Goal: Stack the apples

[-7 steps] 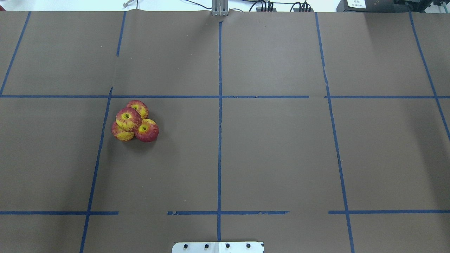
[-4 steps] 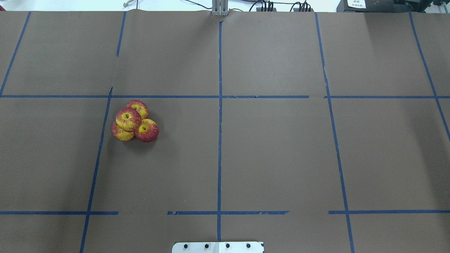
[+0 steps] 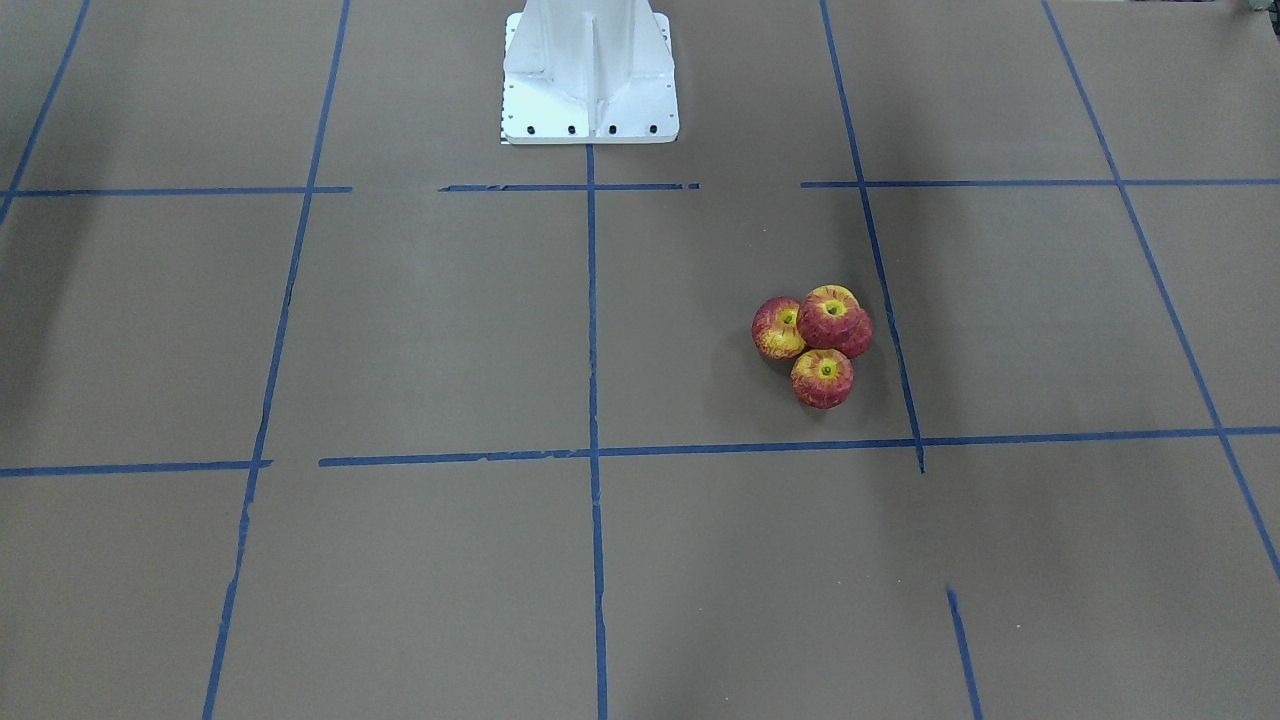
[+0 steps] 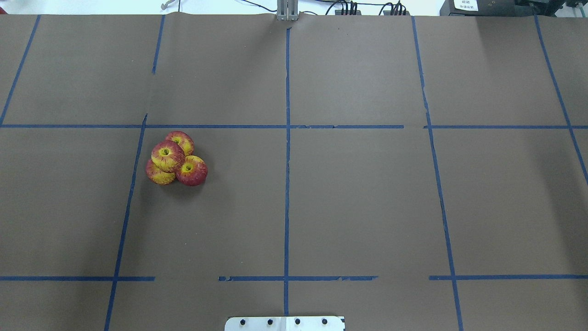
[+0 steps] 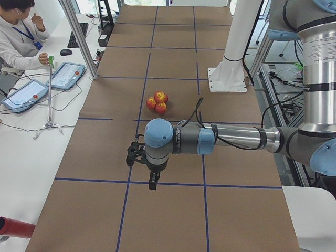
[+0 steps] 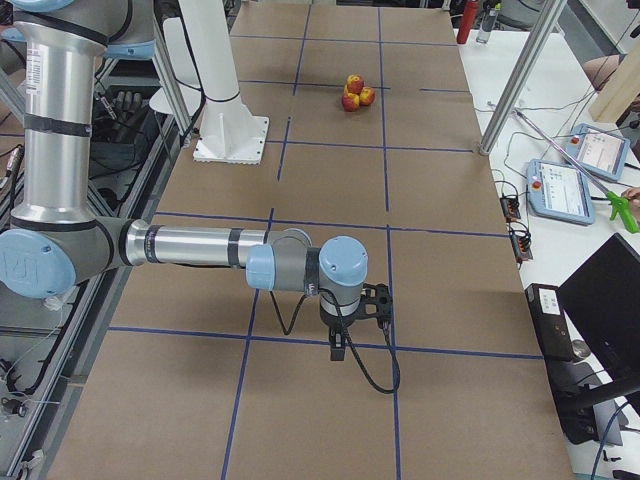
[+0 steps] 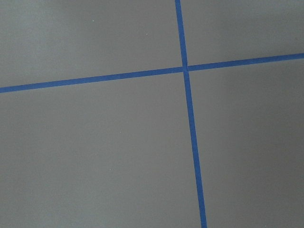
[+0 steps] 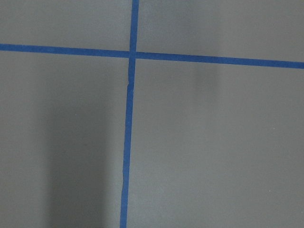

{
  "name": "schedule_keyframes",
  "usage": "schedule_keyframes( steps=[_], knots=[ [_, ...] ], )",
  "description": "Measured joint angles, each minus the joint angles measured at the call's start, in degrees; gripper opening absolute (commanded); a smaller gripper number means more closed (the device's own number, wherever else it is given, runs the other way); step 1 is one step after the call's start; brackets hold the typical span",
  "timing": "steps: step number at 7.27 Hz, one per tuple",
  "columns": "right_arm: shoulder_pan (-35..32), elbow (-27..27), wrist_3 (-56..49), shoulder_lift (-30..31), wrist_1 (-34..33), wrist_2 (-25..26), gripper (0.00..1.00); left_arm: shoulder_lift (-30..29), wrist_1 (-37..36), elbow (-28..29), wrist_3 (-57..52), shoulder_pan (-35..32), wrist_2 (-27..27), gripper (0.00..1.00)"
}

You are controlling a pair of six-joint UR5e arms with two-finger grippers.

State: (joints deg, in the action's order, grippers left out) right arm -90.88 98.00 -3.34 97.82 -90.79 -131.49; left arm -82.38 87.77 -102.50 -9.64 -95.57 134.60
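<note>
As the top apple [image 4: 167, 155] rests on three base apples [image 4: 192, 171], left centre, stacking seems done: avoid nudging; jaws' state cannot be told.

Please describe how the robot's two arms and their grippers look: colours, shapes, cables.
The left arm and right arm look alike: silver-grey tubes with rounded light-blue joint caps. A loose black cable loops near each wrist. The left gripper and right gripper are small and black, with thin jaws. No markings are legible.
</note>
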Motion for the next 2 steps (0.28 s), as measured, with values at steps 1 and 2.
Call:
schedule_keyframes(
  steps=[1, 2],
  knots=[
    [0.0, 0.0, 0.0, 0.0, 0.0, 0.0, 1.00, -0.3, 0.0, -0.4, 0.0, 0.1, 0.0, 1.00],
    [0.0, 0.0, 0.0, 0.0, 0.0, 0.0, 1.00, -0.4, 0.0, -0.8, -0.1, 0.1, 0.0, 1.00]
  ],
)
